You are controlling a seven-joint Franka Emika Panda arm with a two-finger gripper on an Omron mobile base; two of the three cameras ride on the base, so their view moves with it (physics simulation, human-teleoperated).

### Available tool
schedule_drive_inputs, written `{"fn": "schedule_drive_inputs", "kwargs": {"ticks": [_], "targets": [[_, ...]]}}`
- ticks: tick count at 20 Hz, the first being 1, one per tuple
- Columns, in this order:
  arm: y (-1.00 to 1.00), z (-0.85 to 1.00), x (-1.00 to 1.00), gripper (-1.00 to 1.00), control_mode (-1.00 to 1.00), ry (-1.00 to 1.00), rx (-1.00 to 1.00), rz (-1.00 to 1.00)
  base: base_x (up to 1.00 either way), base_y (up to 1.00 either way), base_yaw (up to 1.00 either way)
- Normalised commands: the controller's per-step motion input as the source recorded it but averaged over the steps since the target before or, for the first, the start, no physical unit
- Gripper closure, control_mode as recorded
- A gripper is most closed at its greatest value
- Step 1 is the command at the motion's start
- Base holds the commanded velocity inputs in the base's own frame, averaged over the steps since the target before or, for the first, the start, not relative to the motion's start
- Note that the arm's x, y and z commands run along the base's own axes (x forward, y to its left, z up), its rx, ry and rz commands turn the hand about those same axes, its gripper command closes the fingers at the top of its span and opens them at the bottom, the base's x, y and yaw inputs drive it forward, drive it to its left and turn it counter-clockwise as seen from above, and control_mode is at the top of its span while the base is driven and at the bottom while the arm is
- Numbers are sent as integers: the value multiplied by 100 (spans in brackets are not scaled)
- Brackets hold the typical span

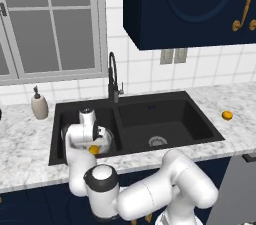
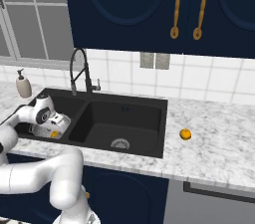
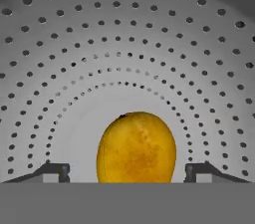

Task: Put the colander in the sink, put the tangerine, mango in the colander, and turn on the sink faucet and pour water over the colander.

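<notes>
The silver perforated colander (image 3: pixel 124 44) sits in the left basin of the black sink (image 1: pixel 170 114); it also shows as colander (image 1: pixel 108 139) and colander (image 2: pixel 54 127). On its floor lies the yellow mango (image 3: pixel 136 148), seen as mango (image 1: pixel 93 149) from the base. My gripper (image 3: pixel 127 170) hangs just above it, open, with a fingertip standing clear on each side of the fruit. The tangerine (image 1: pixel 227 115) rests on the marble counter right of the sink, tangerine (image 2: pixel 185 134). Behind the divider rises the black faucet (image 1: pixel 112 76); no water runs from it.
A beige soap dispenser (image 1: pixel 39 104) stands on the counter left of the sink. The right basin (image 2: pixel 119 128) holds just its steel drain. Dark blue cabinets (image 1: pixel 190 4) hang over the right side, and a window is behind the left basin.
</notes>
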Motion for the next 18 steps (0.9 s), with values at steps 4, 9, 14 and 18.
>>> {"fn": "schedule_drive_inputs", "kwargs": {"ticks": [4, 9, 14, 18], "targets": [[0, 80, 0, -100, -100, -10, 0, 0, 0, 0, 0], [0, 98, -23, -100, -100, -7, 0, 0, 0, 0, 0], [-18, 100, -80, -100, -100, -7, 0, 3, 0, 0, 0], [-56, 100, -100, -100, -100, -12, 0, 12, 0, 0, 0]]}}
